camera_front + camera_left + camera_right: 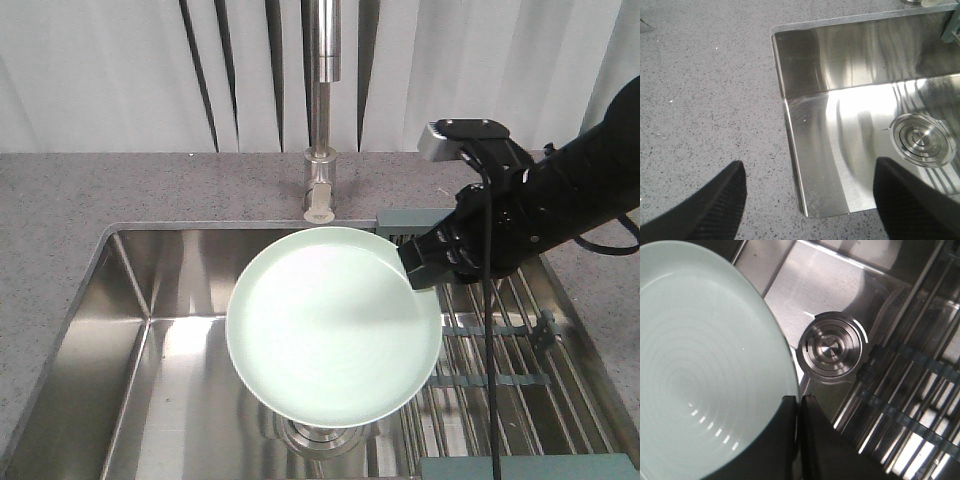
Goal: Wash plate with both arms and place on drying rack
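The mint-green plate (333, 325) hangs above the steel sink (140, 300), just nearer than the faucet (322, 100). Its right rim is clamped in the right claw (425, 262). The drying rack (520, 350) spans the sink's right side. The left claw (810, 197) stands spread apart over the sink's corner and the grey speckled desk (705, 100).

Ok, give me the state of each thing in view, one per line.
plate: held above the sink by its rim
right hand: shut on the plate
left hand: open, empty
faucet: no water flowing
rack: at the sink's right, nothing on it
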Available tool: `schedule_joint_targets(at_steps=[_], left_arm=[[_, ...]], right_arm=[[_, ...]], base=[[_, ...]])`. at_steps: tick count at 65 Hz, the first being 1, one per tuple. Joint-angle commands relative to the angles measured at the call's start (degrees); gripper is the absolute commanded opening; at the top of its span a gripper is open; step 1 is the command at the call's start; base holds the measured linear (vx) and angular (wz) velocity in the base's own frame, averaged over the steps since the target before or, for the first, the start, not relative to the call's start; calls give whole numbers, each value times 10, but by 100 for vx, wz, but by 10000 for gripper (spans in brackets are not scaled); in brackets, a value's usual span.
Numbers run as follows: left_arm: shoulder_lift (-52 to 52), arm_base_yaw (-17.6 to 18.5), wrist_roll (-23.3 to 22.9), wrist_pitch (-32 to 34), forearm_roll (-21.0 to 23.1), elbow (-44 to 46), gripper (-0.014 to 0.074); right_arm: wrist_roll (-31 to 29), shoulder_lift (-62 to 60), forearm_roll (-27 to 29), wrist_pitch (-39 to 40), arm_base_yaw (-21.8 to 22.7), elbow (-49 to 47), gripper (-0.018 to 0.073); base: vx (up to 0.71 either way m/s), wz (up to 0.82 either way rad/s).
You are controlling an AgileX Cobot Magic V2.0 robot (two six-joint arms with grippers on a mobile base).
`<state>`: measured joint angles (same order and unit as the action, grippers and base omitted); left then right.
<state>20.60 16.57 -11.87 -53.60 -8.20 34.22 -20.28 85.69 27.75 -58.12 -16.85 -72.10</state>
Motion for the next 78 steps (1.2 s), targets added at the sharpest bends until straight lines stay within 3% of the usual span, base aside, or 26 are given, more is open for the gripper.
schedule_joint_targets(at_steps=[1,16,29,47,62,78], left_arm=[[7,3,-6,38,-3,15,496],[7,3,-6,38,-3,15,496],[7,3,-6,38,-3,15,496],[7,3,-6,38,-3,15,496],[7,3,-6,38,-3,15,496],[7,3,-6,38,-3,15,496]], right_arm=[[10,-16,24,40,-23,-15,-1],[25,47,22,42,-58,-90,-1],[38,118,4,20,-55,-189,-1],[44,162,-10,-12,6,-276,-1],[39,162,-8,-42,69,-281,-1],[39,138,-17,-54,91,-260,-1]], base=[[0,0],[0,0],[0,0],[0,0],[0,0],[0,0]])
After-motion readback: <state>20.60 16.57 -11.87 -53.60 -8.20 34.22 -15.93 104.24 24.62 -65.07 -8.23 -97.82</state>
